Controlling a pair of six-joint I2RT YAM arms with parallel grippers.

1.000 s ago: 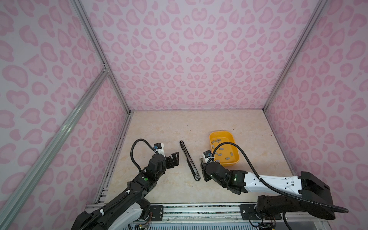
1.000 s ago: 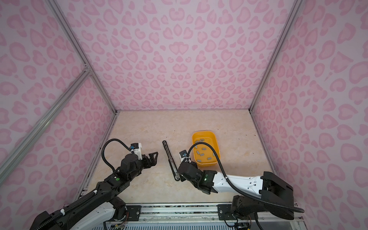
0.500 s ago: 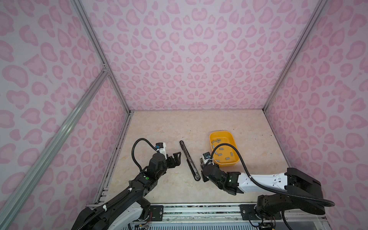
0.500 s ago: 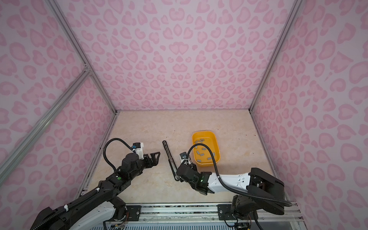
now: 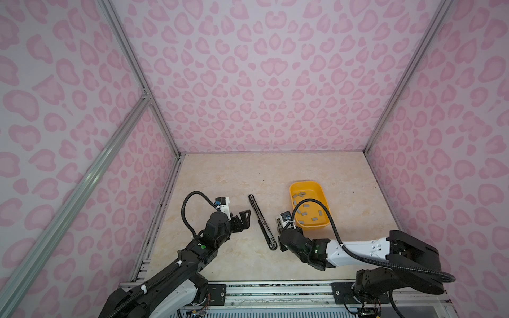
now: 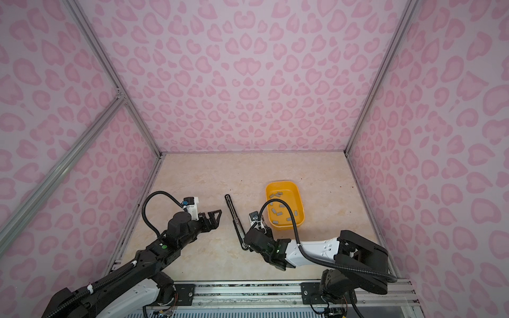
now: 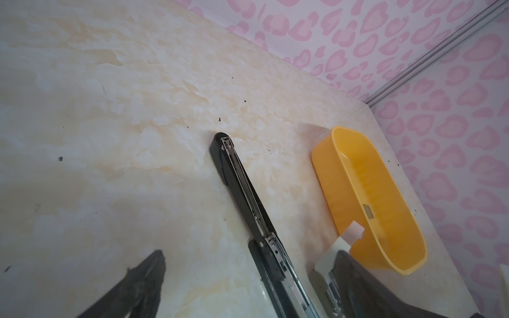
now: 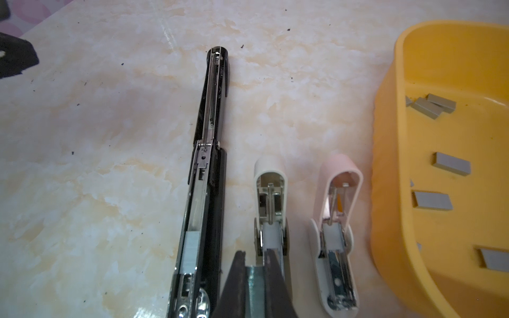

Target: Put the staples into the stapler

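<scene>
Finds black stapler (image 8: 205, 170) loaded, right end effector (image 8: 255, 257) clenched on a staple strip (image 8: 256, 278) over white stapler (image 8: 271, 176), pink stapler (image 8: 341, 170) apparently unfilled, left end effector (image 5: 243, 220) released.

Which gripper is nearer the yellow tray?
Right. The right gripper, shut on a staple strip, is just beside the tray's near left corner; the left gripper, open, is farther off, beyond the black stapler.
</scene>
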